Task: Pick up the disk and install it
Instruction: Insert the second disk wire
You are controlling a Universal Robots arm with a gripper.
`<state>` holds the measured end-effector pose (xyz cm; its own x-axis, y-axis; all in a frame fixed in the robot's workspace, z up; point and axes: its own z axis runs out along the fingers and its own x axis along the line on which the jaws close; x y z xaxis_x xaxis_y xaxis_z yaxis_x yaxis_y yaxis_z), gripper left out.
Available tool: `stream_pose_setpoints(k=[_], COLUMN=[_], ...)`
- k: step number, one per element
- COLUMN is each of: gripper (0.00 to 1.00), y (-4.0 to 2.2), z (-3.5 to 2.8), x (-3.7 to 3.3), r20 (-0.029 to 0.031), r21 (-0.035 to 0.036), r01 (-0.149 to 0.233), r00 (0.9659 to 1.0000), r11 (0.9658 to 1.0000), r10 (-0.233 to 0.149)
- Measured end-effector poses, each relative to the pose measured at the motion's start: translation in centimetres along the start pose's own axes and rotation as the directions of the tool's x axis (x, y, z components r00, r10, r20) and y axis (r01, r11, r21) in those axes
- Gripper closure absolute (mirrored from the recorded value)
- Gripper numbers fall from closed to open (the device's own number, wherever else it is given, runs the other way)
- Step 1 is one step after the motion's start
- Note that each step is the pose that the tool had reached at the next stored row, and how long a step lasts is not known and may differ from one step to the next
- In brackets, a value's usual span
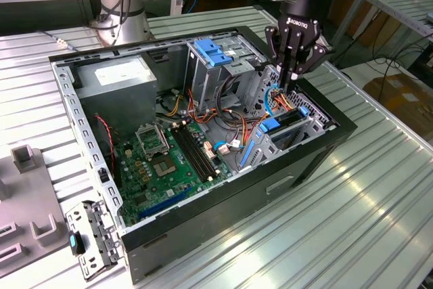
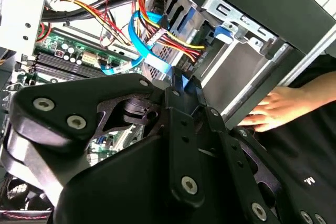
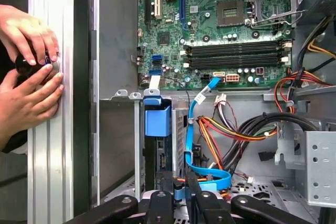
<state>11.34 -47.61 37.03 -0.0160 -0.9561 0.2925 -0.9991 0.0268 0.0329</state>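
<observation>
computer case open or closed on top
Open: the computer case has no side panel on, so the green circuit board, the cables and the blue-railed drive bay lie exposed below the end effector.

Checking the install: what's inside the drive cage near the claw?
The claw is above the cables beside the drive cage. There, coloured power wires and a blue cable show, with a blue tab beside them. The claw and cage walls cover whatever sits deeper, so the disk cannot be confirmed.

Bright even light; glare on ribbed metal table (image 1: 379,187); case interior shadowed.
</observation>
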Motion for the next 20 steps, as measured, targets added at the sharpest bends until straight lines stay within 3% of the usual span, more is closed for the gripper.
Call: stream_pose_setpoints(k=[2, 4, 9, 14, 20], gripper=[0.76, 0.84, 0.84, 0.84, 0.84], y=[-0.02, -0.02, -0.01, 0.59, 1.09], z=[0.38, 0.42, 0.54, 0.88, 1.18], x=[-0.12, -0.13, 0.01, 0.45, 0.88], r20=[-0.0104, -0.0117, -0.0102, 0.0021, 0.0024], r21=[0.0002, 0.0003, 0.0002, 0.0011, 0.0022], r01=[0.0, 0.0, 0.0, 0.001, 0.003], r00=[0.9999, 0.9999, 0.9999, 1.0, 1.0], r11=[1.0, 1.0, 1.0, 1.0, 1.0], r10=[0.0, 0.0, 0.0, -0.001, -0.003])
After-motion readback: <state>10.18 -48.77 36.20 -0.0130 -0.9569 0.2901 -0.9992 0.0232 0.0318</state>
